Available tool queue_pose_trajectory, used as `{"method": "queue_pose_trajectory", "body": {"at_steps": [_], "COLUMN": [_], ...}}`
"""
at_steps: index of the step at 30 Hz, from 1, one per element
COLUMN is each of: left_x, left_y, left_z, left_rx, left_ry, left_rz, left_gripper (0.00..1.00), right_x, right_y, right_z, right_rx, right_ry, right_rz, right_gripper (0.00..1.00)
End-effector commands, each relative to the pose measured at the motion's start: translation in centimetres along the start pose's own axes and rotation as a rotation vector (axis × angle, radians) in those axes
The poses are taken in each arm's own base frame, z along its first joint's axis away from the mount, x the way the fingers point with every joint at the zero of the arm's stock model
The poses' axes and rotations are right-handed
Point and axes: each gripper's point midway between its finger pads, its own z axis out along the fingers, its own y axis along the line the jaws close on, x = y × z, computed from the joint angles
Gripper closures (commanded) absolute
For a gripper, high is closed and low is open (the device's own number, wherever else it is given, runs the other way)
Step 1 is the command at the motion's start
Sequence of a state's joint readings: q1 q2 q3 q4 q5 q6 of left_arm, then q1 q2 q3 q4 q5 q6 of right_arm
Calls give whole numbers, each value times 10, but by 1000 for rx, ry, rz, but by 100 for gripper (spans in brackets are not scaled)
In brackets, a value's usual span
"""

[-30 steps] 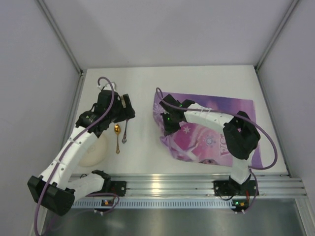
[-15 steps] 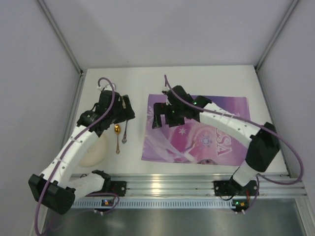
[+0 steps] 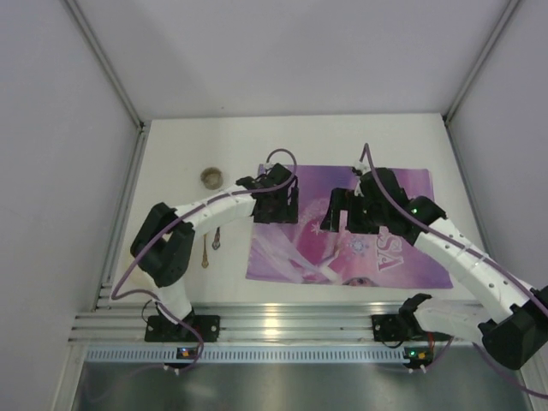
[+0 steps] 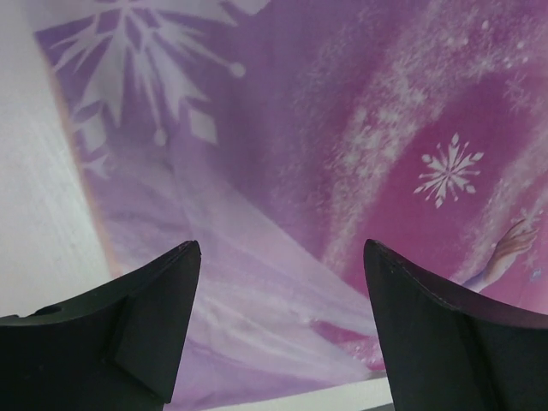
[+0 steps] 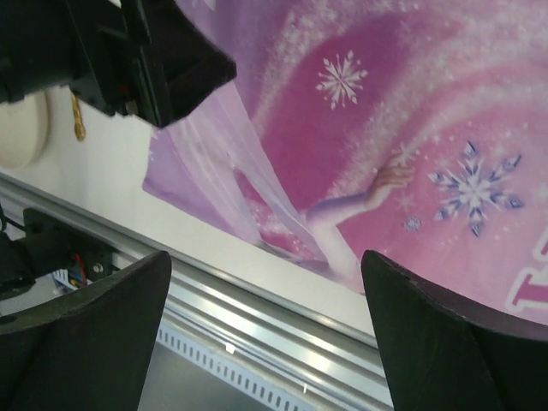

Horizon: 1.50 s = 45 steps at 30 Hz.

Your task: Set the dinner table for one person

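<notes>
White worktop spans the view, with a purple placemat flat on its right half. Left jaws and right jaws hang open, empty, over the mat; a cup, perhaps, stands far-left.

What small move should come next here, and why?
Probably the left pincer should close over the left part of the placemat, to adjust it. The placemat lies flat and bare on the dinner table; that pincer and the right pincer hang open and empty above it, and the plate sits beyond its left edge.
</notes>
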<state>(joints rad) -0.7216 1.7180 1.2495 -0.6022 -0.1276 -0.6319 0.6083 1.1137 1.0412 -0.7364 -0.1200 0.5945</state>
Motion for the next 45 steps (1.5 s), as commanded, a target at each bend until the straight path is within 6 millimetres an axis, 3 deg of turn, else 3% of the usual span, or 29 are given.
{"method": "queue_pose_trajectory", "body": {"at_steps": [1, 2, 3, 6, 8, 14, 21, 25, 26, 32, 37, 41, 45], "left_x": [-33, -35, -41, -40, -32, -12, 7, 10, 19, 22, 28, 34, 43], "left_y": [-42, -46, -52, -56, -50, -30, 9, 44, 54, 83, 88, 82, 82], "left_z": [10, 14, 16, 31, 43, 67, 74, 66, 65, 49, 42, 38, 30], "left_rx": [110, 121, 137, 150, 139, 95, 21, -32, -51, -94, -104, -77, -81], "left_ry": [-58, -58, -74, -71, -47, -1, 28, 13, 26, 3, 3, 22, 30], "left_rz": [-36, -38, -46, -61, -75, -101, -159, -212, -217, -258, -271, -301, -347], "left_gripper": [18, 18, 18, 18, 19, 19, 20, 20, 20, 20, 20, 21, 21], "right_x": [8, 13, 15, 21, 23, 24, 28, 29, 29, 28, 27, 26, 25], "right_y": [-15, -19, -21, -30, -36, -46, -50, -52, -53, -54, -55, -54, -55], "right_z": [-16, -20, -21, -27, -31, -36, -33, -32, -31, -29, -27, -26, -27], "right_rx": [24, 25, 28, 51, 70, 100, 107, 115, 116, 121, 120, 120, 121], "right_ry": [-19, -22, -25, -32, -34, -40, -28, -22, -21, -15, -9, -9, -11], "right_rz": [15, 21, 24, 32, 31, 33, 34, 24, 24, 16, 15, 13, 14], "right_gripper": [9, 17, 33, 59, 73, 100, 100, 100, 100, 100, 89, 71, 67]}}
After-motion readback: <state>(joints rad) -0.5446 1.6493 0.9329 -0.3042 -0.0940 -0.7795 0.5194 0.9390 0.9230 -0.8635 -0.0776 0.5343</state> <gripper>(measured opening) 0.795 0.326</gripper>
